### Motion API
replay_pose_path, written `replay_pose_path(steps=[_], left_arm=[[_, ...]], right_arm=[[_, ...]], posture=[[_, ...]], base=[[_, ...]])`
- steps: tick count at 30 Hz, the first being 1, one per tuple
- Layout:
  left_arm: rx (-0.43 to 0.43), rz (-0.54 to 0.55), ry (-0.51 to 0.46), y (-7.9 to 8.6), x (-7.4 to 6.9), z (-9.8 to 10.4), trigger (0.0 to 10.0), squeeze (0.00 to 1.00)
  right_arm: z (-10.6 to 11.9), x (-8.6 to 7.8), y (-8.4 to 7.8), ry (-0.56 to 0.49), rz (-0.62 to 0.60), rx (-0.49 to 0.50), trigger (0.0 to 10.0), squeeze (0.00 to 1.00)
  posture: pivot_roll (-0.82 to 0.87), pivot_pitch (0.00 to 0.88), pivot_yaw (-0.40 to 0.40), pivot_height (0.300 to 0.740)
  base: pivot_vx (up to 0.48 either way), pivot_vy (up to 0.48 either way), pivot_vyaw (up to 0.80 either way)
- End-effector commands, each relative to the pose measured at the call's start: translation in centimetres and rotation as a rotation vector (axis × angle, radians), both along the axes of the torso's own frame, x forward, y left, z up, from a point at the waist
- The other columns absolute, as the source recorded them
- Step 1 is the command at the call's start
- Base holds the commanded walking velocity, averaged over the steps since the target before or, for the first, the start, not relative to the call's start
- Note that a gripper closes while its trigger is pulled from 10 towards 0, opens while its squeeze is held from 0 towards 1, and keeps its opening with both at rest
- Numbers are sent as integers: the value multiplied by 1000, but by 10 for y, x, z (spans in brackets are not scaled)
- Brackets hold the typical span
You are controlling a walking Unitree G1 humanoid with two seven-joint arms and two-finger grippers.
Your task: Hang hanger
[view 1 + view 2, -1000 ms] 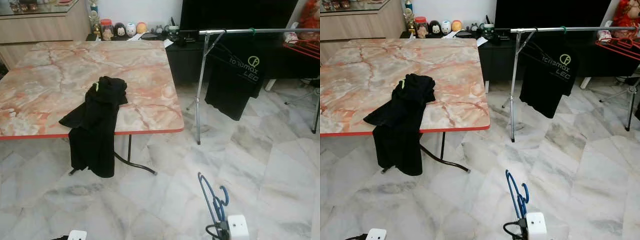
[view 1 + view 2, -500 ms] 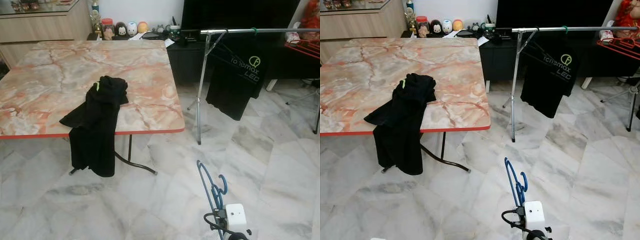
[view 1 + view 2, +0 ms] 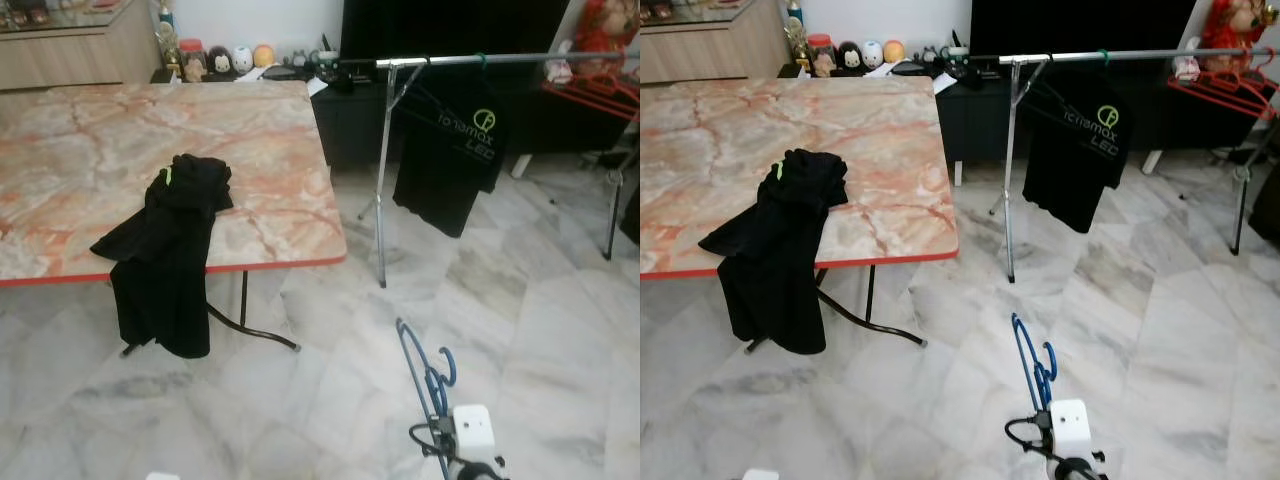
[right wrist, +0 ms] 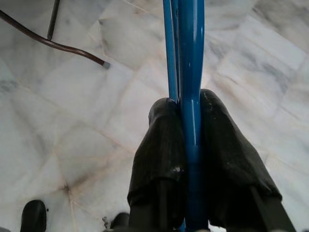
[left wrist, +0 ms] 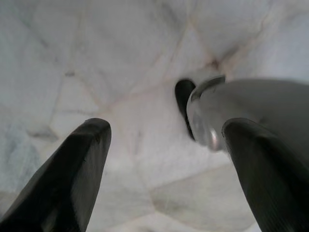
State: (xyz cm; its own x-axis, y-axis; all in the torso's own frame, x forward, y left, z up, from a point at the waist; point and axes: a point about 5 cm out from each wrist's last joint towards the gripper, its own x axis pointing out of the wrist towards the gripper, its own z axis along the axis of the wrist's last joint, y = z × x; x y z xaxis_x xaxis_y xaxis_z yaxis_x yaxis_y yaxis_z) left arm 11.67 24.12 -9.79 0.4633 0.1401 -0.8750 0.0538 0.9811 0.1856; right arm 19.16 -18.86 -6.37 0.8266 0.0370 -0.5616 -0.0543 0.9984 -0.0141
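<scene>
Blue hanger (image 4: pixel 190 72) pinched between right gripper (image 4: pixel 189 140) fingers, held upright low in front of robot, above marble floor (image 3: pixel 540 330). Versus 0.5 s ago: camera panned right, whole scene displaced left; hanger position in view near unchanged. Clothes rail (image 3: pixel 500 58) well ahead, right of table (image 3: pixel 280 150); black T-shirt (image 3: pixel 445 150) hanging on it. Black garment (image 3: pixel 165 250) draped over table's near edge. Left wrist view: left gripper (image 5: pixel 164 164) fingers spread, nothing between, pointing at floor.
</scene>
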Motion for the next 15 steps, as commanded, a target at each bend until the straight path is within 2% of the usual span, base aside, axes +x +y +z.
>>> replay_pose_path(steps=[1, 15], left_arm=[[-4, -10, 11, -4, 0, -1, 10000, 0], [-8, -14, 14, -4, -1, -1, 10000, 0]], right_arm=[[2, 0, -7, -11, -17, -12, 10000, 0], [0, -2, -5, -4, -17, -8, 10000, 0]], posture=[[-82, 0, -31, 740], [-82, 0, -26, 740]], base=[[0, -296, 0], [0, -301, 0]])
